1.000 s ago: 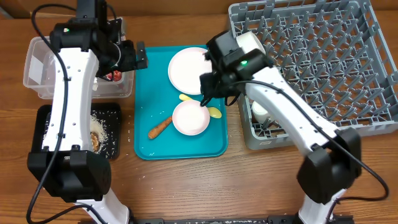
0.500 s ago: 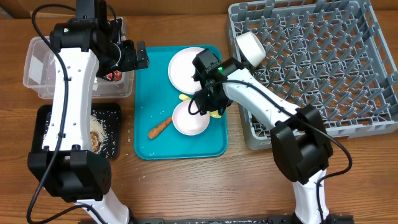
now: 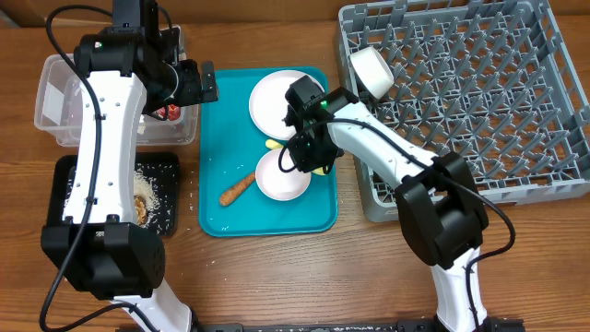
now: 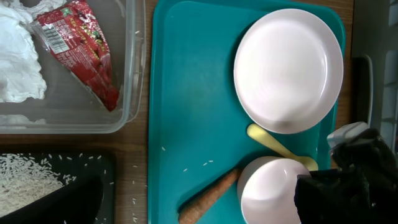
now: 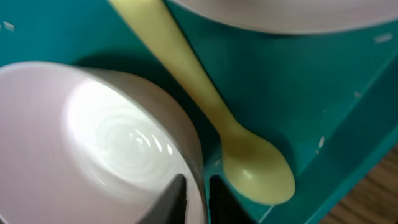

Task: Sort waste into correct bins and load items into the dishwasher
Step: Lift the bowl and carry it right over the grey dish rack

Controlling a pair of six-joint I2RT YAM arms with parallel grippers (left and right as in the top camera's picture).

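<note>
My right gripper (image 3: 307,155) is shut on the right rim of a small pale bowl (image 3: 281,177) on the teal tray; in the right wrist view one finger is inside the bowl (image 5: 112,143) and one outside (image 5: 198,183). The yellow spoon (image 5: 249,165) lies right beside it. The pale plate (image 3: 280,100) sits behind it, and the orange-brown stick (image 3: 237,189) lies to its left. My left gripper (image 3: 198,85) is open and empty between the clear tub (image 3: 55,120) and the tray. The tub holds the red wrapper (image 4: 84,53) and white paper (image 4: 18,56).
The black tray (image 3: 69,175) at front left holds rice (image 3: 161,189) and a brown lump (image 3: 141,205). The grey dish rack (image 3: 479,101) fills the right side, with a white cup (image 3: 371,69) at its near-left corner. A few rice grains lie on the teal tray (image 3: 217,138).
My right arm swung in from over the bowl's far side, and its gripper has come down onto the bowl's right rim. The left arm has not moved.
</note>
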